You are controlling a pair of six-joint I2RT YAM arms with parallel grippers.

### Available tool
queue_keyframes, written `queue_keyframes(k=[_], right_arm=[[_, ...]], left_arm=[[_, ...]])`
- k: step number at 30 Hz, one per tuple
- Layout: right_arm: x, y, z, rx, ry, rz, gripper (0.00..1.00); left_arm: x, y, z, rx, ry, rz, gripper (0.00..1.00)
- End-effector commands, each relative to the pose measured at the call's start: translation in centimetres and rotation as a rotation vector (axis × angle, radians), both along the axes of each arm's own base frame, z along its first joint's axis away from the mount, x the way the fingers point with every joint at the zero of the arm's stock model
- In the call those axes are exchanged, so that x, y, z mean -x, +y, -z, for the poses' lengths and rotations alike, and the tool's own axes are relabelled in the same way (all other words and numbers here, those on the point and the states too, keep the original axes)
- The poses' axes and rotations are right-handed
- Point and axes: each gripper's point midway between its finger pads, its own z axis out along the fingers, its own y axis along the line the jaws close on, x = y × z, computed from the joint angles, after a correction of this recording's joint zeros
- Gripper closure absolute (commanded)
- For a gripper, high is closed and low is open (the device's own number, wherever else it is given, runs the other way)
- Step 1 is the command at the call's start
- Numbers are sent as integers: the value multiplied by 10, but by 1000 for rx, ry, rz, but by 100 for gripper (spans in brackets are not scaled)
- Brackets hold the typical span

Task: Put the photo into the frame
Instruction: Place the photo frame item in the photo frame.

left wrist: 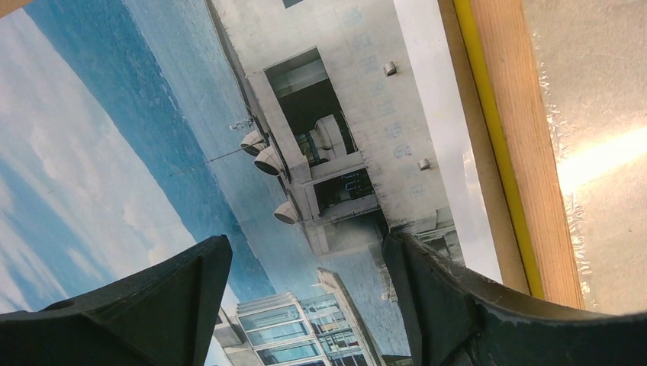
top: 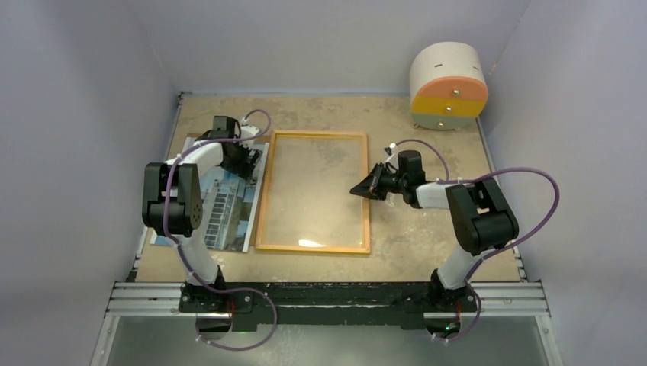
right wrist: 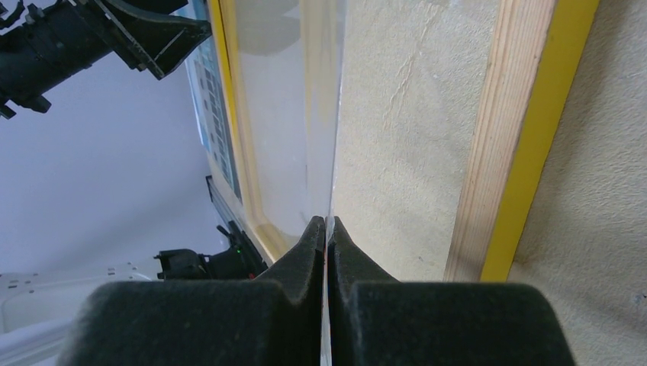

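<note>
The photo (top: 221, 210) (left wrist: 191, 114), a glossy print of a white building and blue sky, lies flat at the left of the table. My left gripper (top: 248, 160) (left wrist: 305, 305) hangs open just above its far right part, with nothing between the fingers. Beside it lies the frame (top: 311, 247) (left wrist: 526, 152) (right wrist: 519, 152), wood-coloured back up, with a yellow edge. At the frame's right side my right gripper (top: 366, 185) (right wrist: 326, 225) is shut on the edge of the clear pane (right wrist: 305, 114), which rises edge-on from the jaws.
A brown backing board (top: 189, 139) (left wrist: 11, 6) shows under the photo's far left corner. A round-topped chest with orange, yellow and green drawers stands at the back right. Grey walls close in both sides.
</note>
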Motion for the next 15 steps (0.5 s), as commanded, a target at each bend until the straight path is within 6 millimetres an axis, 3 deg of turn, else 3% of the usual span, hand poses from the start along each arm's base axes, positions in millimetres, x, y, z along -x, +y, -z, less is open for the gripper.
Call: queue_keyframes(k=[1, 15], right_arm=[[-5, 5, -15, -14, -49, -48, 100], [-14, 8, -28, -36, -120, -58, 100]], left_arm=[[-2, -3, 1, 7, -7, 1, 20], [3, -12, 10, 7, 7, 22, 20]])
